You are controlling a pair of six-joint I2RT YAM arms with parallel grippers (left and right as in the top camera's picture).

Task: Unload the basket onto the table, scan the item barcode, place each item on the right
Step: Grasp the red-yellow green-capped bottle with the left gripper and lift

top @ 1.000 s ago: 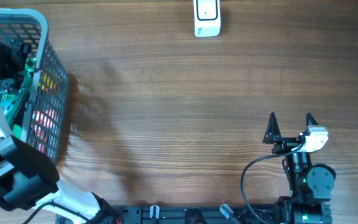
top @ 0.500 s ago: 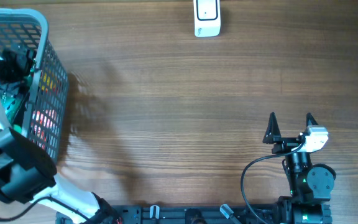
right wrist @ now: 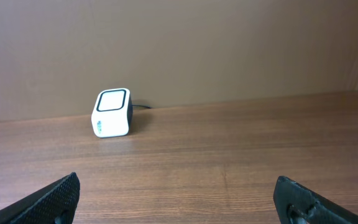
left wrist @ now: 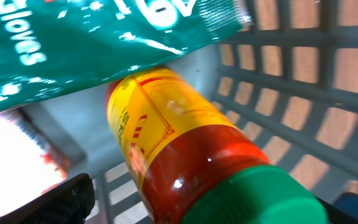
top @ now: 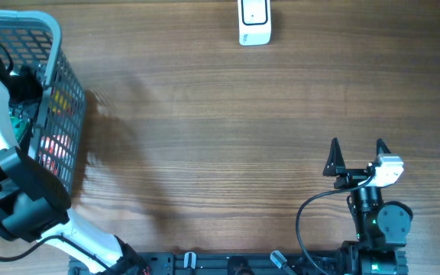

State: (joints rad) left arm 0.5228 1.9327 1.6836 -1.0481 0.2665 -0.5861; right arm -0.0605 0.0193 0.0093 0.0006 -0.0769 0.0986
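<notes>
Two wrist views; right gripper (top: 357, 143) jaws wide apart (scanner (right wrist: 112, 112) ahead); left gripper (left wrist: 210, 202) astride bottle (left wrist: 179, 143), clear only there, grip unclear.

You're looking at a mock shop checkout. A white barcode scanner (top: 254, 21) stands at the far edge of the wood-grain table (top: 205, 114). At its left edge a grey plastic shopping basket (top: 59, 99) holds packaged goods: a red-and-yellow bottle (left wrist: 185, 143) and a green packet (left wrist: 73, 43) marked "Gloves". A plain brown wall (right wrist: 229, 43) backs the table.
</notes>
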